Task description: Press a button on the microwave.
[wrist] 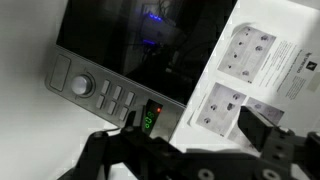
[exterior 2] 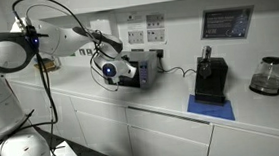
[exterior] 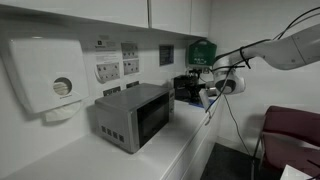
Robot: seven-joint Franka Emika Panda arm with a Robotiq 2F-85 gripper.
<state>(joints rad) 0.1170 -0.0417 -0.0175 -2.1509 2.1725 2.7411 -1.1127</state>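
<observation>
**Arm stretched level toward the microwave, claw spread open**

The arm [exterior: 285, 50] reaches out roughly level, holding the claw [exterior: 214, 91] in the air short of the microwave [exterior: 134, 115], which stands on the counter [exterior: 60, 160] against the wall, near a white paper dispenser [exterior: 45, 75]. In an exterior view the claw [exterior 2: 129, 74] overlaps the microwave [exterior 2: 148, 62], so the gap cannot be judged there; that view also shows a coffee machine [exterior 2: 212, 80] and a kettle [exterior 2: 273, 75] further along. The wrist view shows the button panel [wrist: 118, 100], its knob [wrist: 80, 87], a green display [wrist: 150, 118] and the fingers [wrist: 265, 140] wide apart, grasping nothing.
</observation>
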